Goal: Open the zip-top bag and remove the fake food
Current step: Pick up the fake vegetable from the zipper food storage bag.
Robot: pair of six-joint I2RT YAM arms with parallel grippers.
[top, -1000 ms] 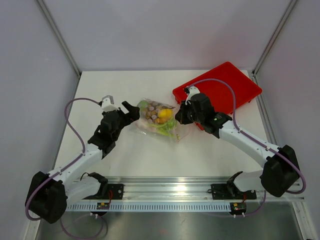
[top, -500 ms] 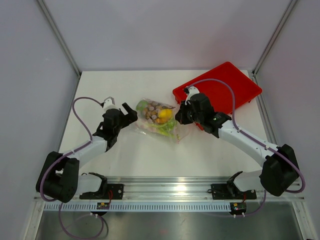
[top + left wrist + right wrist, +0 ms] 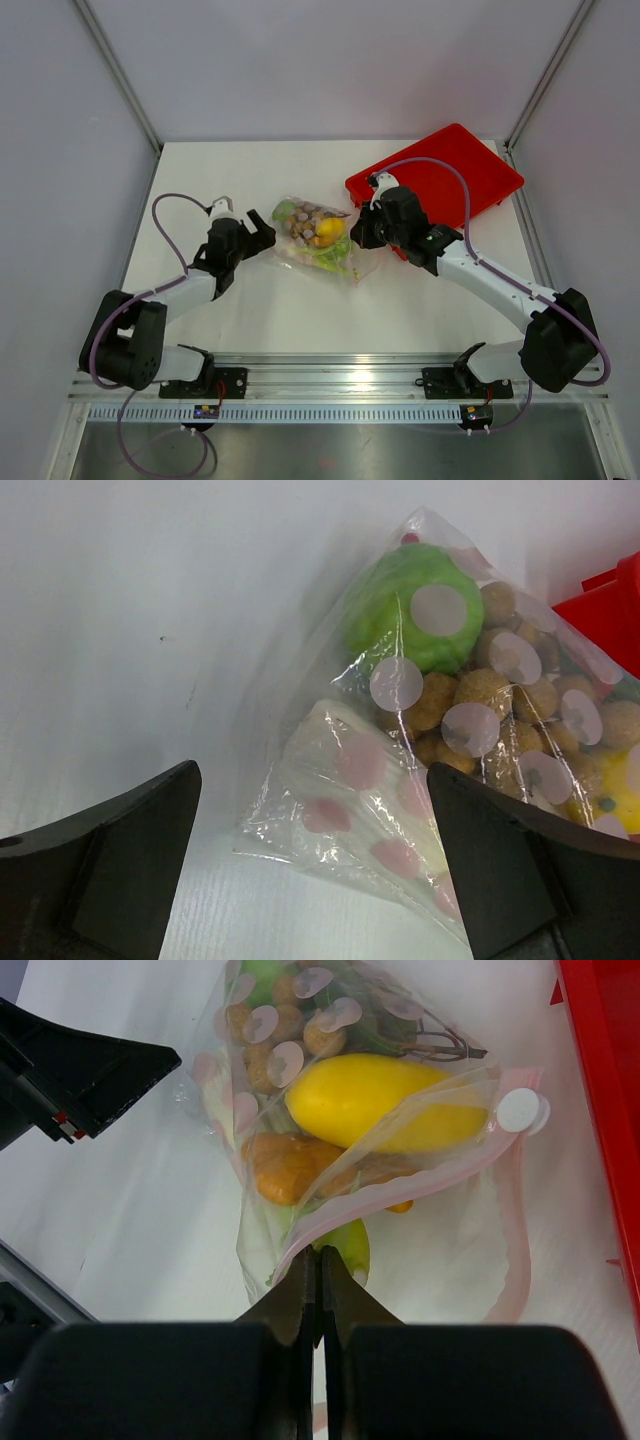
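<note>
The zip-top bag (image 3: 315, 238) lies mid-table, clear with pale dots, its pink zip strip (image 3: 420, 1185) facing right and gaping. Inside it the fake food shows: a green round fruit (image 3: 415, 610), tan balls (image 3: 480, 690), a yellow piece (image 3: 375, 1100) and an orange piece (image 3: 285, 1165). My right gripper (image 3: 320, 1257) is shut on the near lip of the zip strip; in the top view the right gripper (image 3: 358, 238) sits at the bag's right end. My left gripper (image 3: 312, 780) is open, its fingers (image 3: 130, 850) straddling the bag's left corner low over the table; the left gripper (image 3: 262, 230) shows there from above.
A red tray (image 3: 450, 175) lies tilted at the back right, its edge (image 3: 600, 1090) close beside the bag's mouth. White table surface (image 3: 250, 170) lies left of and behind the bag. Grey walls enclose three sides.
The left arm has dropped and stretched lower toward the table, its gripper staying at the bag's left corner. The right arm and the bag have not moved.
</note>
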